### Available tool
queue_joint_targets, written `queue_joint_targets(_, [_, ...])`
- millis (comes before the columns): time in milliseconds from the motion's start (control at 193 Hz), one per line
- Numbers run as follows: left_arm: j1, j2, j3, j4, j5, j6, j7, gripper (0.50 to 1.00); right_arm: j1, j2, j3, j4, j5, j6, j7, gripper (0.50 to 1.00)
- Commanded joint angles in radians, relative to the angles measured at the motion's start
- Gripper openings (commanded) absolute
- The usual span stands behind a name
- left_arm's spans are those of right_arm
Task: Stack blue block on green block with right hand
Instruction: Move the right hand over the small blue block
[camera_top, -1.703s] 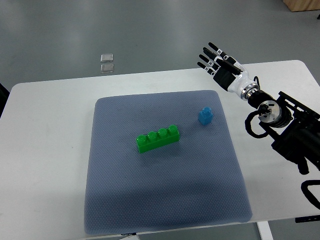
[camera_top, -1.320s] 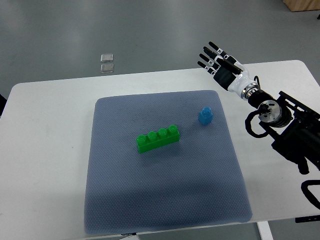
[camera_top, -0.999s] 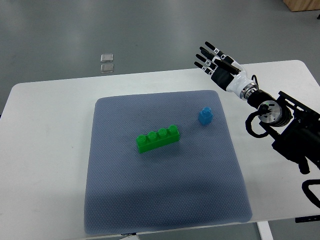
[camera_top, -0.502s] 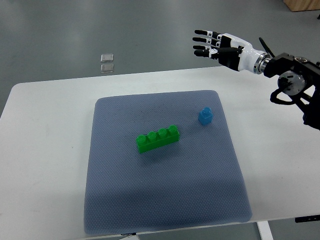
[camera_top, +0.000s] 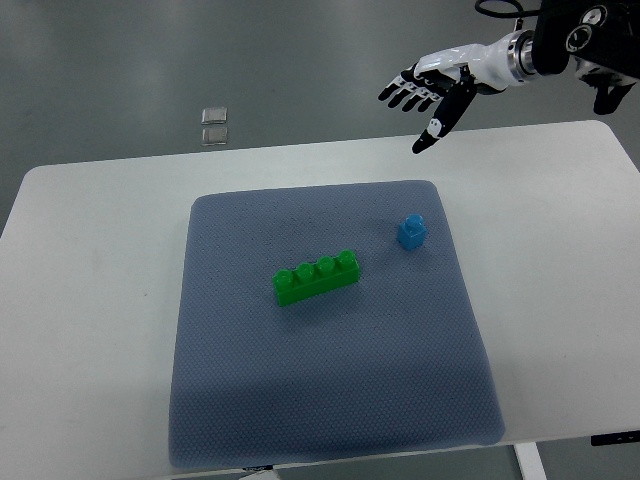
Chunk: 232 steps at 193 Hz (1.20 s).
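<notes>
Right hand (camera_top: 432, 88) raised at the top right of the view, arm entering from the right edge, fingers (camera_top: 403, 92) spread wide and holding nothing, thumb pointing down toward the far edge of the worktop (camera_top: 90, 260). Well apart from both blocks, up and to the right of them.

Blue block (camera_top: 411, 231) standing upright on the grey mat (camera_top: 330, 400), near the mat's right side in its far half, single stud on top. Untouched, clear of everything else.

Green block (camera_top: 317, 277) lying near the middle of the mat, long and low with four studs in a row, angled slightly so its right end sits farther from the camera than its left. Separated from the blue block by a stretch of bare mat; blue one to the right and a little beyond it.

Mat spread flat over the white worktop, covering most of its centre, corners rounded.

Beyond the worktop's far edge, on the grey floor, two small pale squares (camera_top: 213, 125) one just behind the other, too small to identify.
</notes>
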Motion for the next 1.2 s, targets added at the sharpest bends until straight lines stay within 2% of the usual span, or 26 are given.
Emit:
queue_joint_targets(0, [0.0,0.0,0.0,0.0,0.0,0.0,0.0,1.0,0.112,-0.004,-0.154,0.094,-0.08,0.035,0.002,0.913])
queue_joint_targets(160, [0.0,0.0,0.0,0.0,0.0,0.0,0.0,1.0,0.24,-0.01,-0.312,0.222,-0.215,0.041,0.014,0.913])
queue_joint_targets(290, [0.001,0.0,0.0,0.0,0.0,0.0,0.0,1.0,0.258,-0.03,-0.323,0.286,-0.217,0.021,0.015,0.913])
queue_joint_targets(466, [0.0,0.0,0.0,0.0,0.0,0.0,0.0,1.0,0.198,-0.021,-0.316,0.28,-0.221,-0.109,0.006,0.913])
queue_joint_targets(611, [0.0,0.0,0.0,0.0,0.0,0.0,0.0,1.0,0.154,-0.004,-0.29,0.271,-0.213,-0.135,0.005,0.913])
queue_joint_targets(714, [0.0,0.0,0.0,0.0,0.0,0.0,0.0,1.0,0.114,0.02,-0.261,0.262,-0.212,-0.184,0.005,0.913])
queue_joint_targets(1087, [0.0,0.0,0.0,0.0,0.0,0.0,0.0,1.0,-0.029,0.106,-0.221,0.191,-0.236,-0.215,0.002,0.913])
queue_joint_targets(1196, [0.0,0.0,0.0,0.0,0.0,0.0,0.0,1.0,-0.059,0.134,-0.215,0.171,-0.263,-0.218,-0.018,0.913])
